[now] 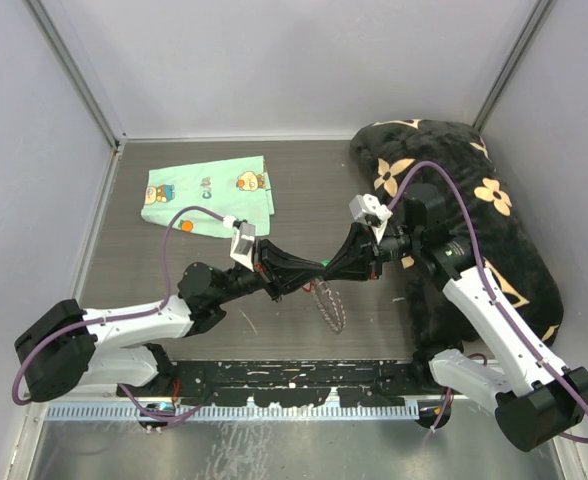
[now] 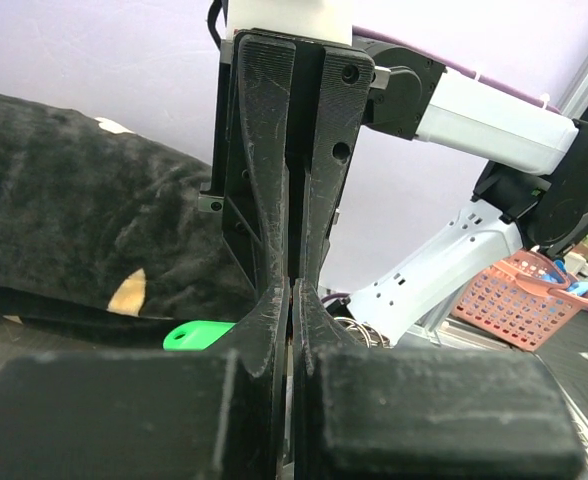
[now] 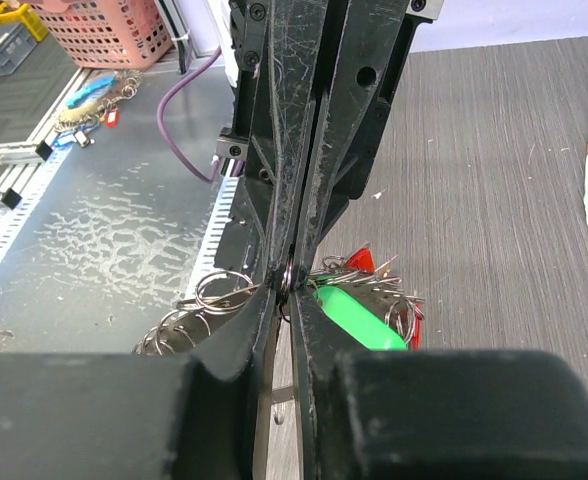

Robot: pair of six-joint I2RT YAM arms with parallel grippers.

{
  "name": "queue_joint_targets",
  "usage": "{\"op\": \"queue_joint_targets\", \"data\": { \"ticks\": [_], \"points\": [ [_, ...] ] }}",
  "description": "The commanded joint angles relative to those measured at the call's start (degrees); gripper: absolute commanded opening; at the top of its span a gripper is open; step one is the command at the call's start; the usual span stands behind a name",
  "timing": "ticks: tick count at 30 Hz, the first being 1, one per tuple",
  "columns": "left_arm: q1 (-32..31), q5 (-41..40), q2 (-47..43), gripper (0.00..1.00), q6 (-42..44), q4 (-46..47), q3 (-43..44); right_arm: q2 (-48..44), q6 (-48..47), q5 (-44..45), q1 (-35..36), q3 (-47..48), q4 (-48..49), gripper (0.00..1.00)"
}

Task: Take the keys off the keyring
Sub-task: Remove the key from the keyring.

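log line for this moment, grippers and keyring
left gripper: shut | right gripper: shut on keyring | keyring: hanging below grippers | green key: on keyring

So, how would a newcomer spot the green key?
Mid-table, the left gripper and right gripper meet tip to tip at the keyring. The green key sits just beside that meeting point, the only bright green head among silver rings and red heads.

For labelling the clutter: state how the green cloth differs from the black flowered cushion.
The cloth is mint green with cartoon prints; the cushion is black with beige flowers. The cloth lies thin and flat at the far left; the cushion is bulky and runs along the right wall. Both are printed fabric.
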Motion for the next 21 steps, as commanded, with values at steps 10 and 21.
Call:
{"op": "queue_joint_targets", "data": {
  "ticks": [10, 21],
  "points": [
    [-0.6, -1.7, -0.5, 0.00, 1.4, 5.0, 2.6, -0.1, 2.7, -1.5, 0.3, 0.8, 4.4, 0.01],
    [-0.5, -3.9, -10.0, 0.38, 5.2, -7.9, 0.4, -0.2, 2.5, -1.6, -2.0, -0.2, 5.1, 0.01]
  ]
}}
